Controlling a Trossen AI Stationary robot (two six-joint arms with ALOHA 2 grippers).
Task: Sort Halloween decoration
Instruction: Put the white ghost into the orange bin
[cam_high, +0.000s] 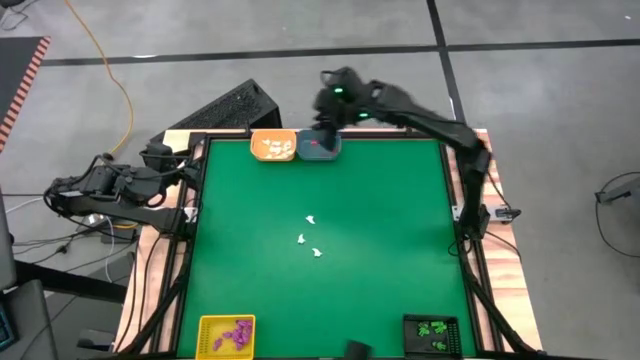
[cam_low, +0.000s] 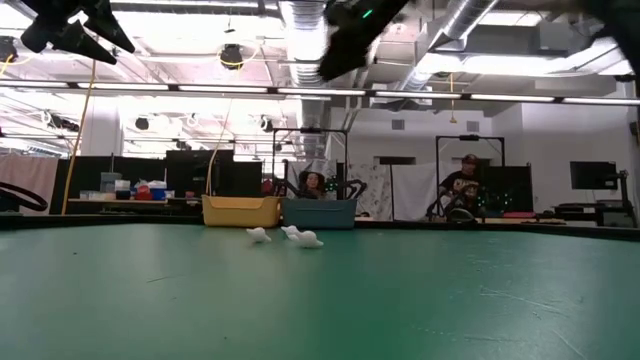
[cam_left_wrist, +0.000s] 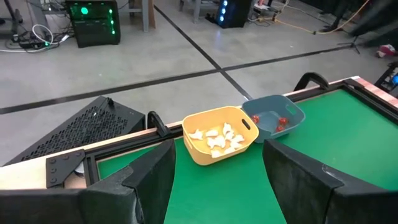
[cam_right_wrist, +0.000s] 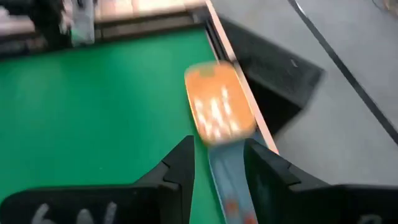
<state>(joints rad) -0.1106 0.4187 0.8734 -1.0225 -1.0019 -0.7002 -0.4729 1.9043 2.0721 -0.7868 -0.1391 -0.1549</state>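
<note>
Three white Halloween decoration trinkets (cam_high: 310, 236) lie loose on the green mat's middle and show in the low view as white trinkets (cam_low: 285, 235). More white ones fill the orange tray (cam_high: 272, 147), red ones lie in the blue tray (cam_left_wrist: 273, 118), purple ones in the yellow tray (cam_high: 227, 333), and green ones in the black tray (cam_high: 432, 332). My right gripper (cam_right_wrist: 227, 168) hangs open high above the blue tray (cam_right_wrist: 225, 186) at the far edge, with nothing between its fingers. My left gripper (cam_left_wrist: 217, 180) waits open off the table's far left corner.
The orange and blue trays stand side by side at the far edge, the yellow and black trays at the near corners. A raised dark frame (cam_high: 192, 215) rims the mat. A black case (cam_high: 225, 108) sits behind the far left corner. People sit in the room beyond (cam_low: 460, 190).
</note>
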